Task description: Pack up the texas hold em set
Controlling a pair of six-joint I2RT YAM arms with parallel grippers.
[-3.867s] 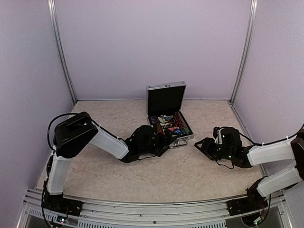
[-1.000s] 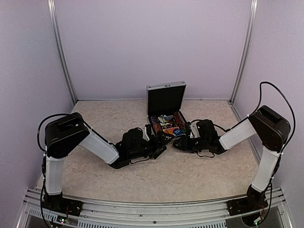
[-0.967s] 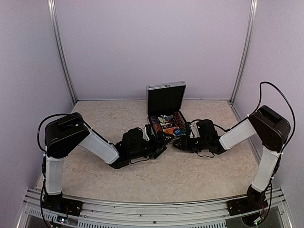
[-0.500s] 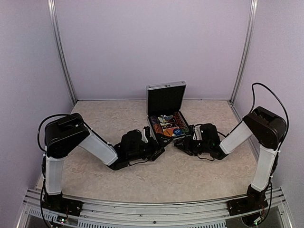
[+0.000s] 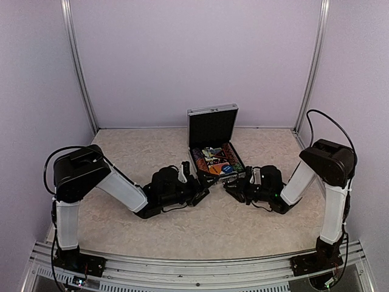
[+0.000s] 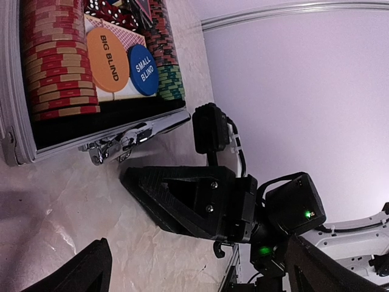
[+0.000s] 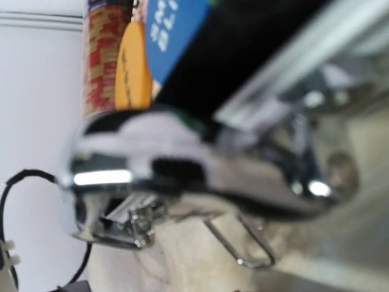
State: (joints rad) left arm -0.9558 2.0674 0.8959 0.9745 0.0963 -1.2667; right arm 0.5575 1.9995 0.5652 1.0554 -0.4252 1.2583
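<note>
From above, the silver case (image 5: pixel 213 126) sits mid-bench (image 5: pixel 140 158), toward the back, with its lid upright and its tray open toward the arms. The right arm has swung in from the far right, so the right tool (image 5: pixel 233 185) now lies low at the front edge of the case. The left tool (image 5: pixel 196 182) has drawn back a little from the front left corner. To my eye that puts the right side in place to take the handle or latch, with shutting the lid the job left. The left wrist view shows its own fingers (image 6: pixel 82 271) spread wide with nothing between them. Beyond them red chips (image 6: pixel 58 61), an orange disc (image 6: pixel 108 55) and a blue disc (image 6: pixel 143 69) lie bedded in the tray. The chrome handle (image 6: pixel 118 145) hangs off the front, and the right tool is just beside it. The right wrist view is badly blurred. The handle fills it, perhaps between the fingers, but I cannot tell whether that tool is pinching it or only narrowing nearby. The tray's far end is cut off.
</note>
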